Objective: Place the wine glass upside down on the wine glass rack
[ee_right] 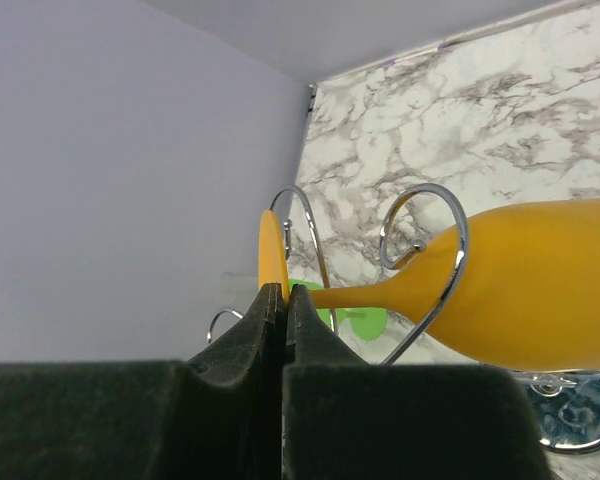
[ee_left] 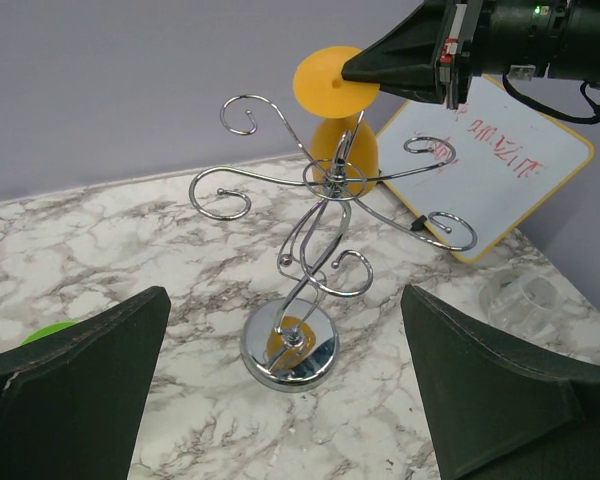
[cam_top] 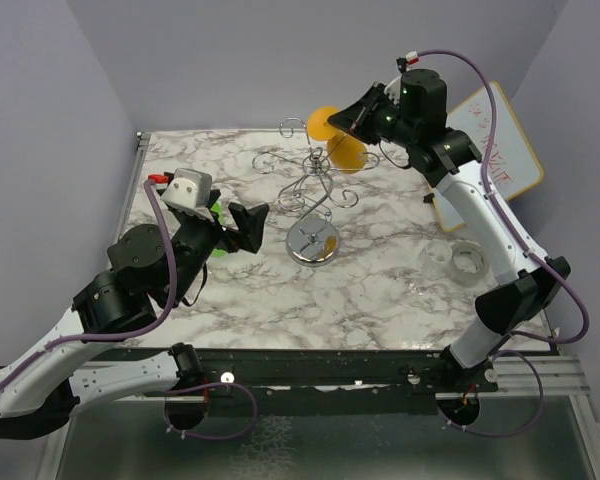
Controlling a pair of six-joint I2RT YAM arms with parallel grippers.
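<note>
wine glass rack point(ee_left: 310, 355): shiny chrome wire | wine glass point(ee_left: 355, 150): smooth opaque orange plastic | table point(cam_top: 380, 290): marbled, smooth

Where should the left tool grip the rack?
Likely the twisted central post of the shiny chrome wire rack, low, above its round mirrored base, coming from the left: curled arms crowd the top, where the right tool holds the orange wine glass.

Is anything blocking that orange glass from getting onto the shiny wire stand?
Nothing visible does. The right tool pinches the wine glass by its foot, bowl down, already among the top arms of the rack; one curled arm curls by its stem. The left tool hangs open, off to the side.
</note>
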